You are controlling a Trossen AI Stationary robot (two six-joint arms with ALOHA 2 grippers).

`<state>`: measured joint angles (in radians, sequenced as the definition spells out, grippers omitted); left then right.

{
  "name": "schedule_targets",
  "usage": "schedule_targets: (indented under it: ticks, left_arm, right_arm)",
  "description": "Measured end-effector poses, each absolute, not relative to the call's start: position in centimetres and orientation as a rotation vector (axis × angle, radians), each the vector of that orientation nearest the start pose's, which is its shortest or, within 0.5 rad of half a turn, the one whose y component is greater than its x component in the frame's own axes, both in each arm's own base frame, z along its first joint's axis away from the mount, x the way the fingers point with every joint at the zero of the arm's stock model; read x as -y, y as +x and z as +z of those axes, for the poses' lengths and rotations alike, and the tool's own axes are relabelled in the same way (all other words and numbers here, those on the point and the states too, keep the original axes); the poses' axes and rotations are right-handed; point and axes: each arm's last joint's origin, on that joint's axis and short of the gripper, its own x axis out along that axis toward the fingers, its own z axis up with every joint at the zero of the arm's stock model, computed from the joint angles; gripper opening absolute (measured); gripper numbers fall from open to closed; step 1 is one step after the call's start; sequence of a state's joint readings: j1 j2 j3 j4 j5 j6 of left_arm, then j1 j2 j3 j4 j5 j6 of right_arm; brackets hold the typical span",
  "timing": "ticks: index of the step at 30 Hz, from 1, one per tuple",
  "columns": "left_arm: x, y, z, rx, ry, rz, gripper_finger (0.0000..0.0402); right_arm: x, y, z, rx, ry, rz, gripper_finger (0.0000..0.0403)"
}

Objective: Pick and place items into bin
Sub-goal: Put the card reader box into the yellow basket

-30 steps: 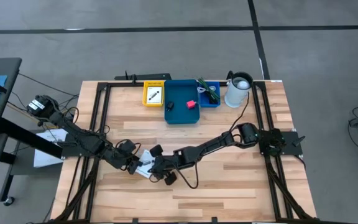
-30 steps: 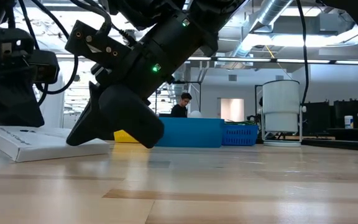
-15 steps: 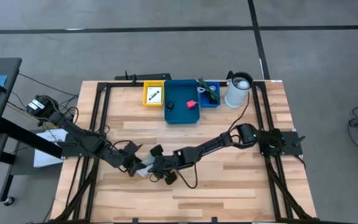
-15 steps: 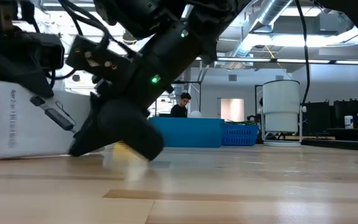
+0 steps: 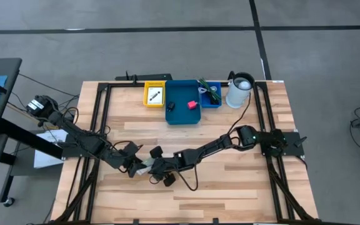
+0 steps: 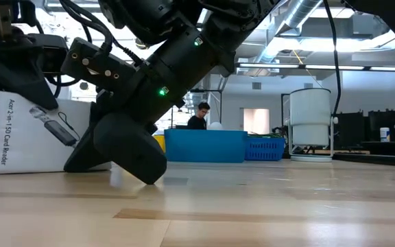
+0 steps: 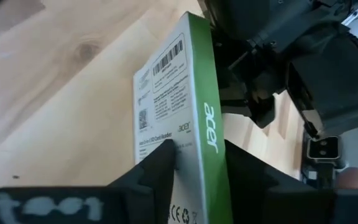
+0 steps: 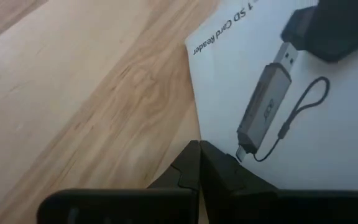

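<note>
A flat white card-reader box (image 6: 33, 134) with a green side (image 7: 207, 118) stands on one long edge on the table, left of its middle (image 5: 144, 167). My left gripper (image 7: 197, 180) is shut on the box's left end. My right gripper (image 8: 199, 155) is shut, its tips low at the box's printed front face. At the far edge the blue bin (image 5: 184, 114) holds a pink-red block (image 5: 193, 104) and a black piece (image 5: 171, 105). My left gripper pinches the box across its thickness, one finger (image 7: 157, 171) on the barcode face and the other (image 7: 253, 183) on the opposite face, at the end nearest that arm. The fingers slant down from the table's left. The box stands upright, its lower edge on the table. My right gripper's shut fingertips (image 8: 197, 149) lie at the lower edge of the box's printed face (image 8: 229, 124), coming slanting down from the table's right. Whether they press on the box or only stand next to it, I cannot tell.
Beside the bin stand a yellow tray (image 5: 155, 95) with a white card, a small blue basket (image 5: 210, 94) with a green stringy piece, and a white cylinder (image 5: 239, 91). Black frame rails (image 5: 99, 125) run along both sides. Bare wood lies toward the near edge.
The box has been tipped up from lying nearly flat to standing on its long edge, staying in the same place. My right gripper has sunk toward the table beside it.
</note>
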<state>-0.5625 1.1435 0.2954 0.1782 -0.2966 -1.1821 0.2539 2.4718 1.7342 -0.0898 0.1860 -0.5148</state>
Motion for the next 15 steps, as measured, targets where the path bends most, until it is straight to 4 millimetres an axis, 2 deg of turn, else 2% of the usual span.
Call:
schedule_targets:
  ticks: [9,15]
  left_arm:
    - [9.0,16.3,13.4,-0.679,-0.757,0.223,0.0027]
    - [8.9,16.4,13.4,-0.644,-0.691,0.238,0.0025]
  right_arm:
    - [-12.9,49.7,7.9,-0.775,-0.669,0.278,0.0]
    - [-14.0,48.4,10.3,-0.836,-0.73,0.245,0.0]
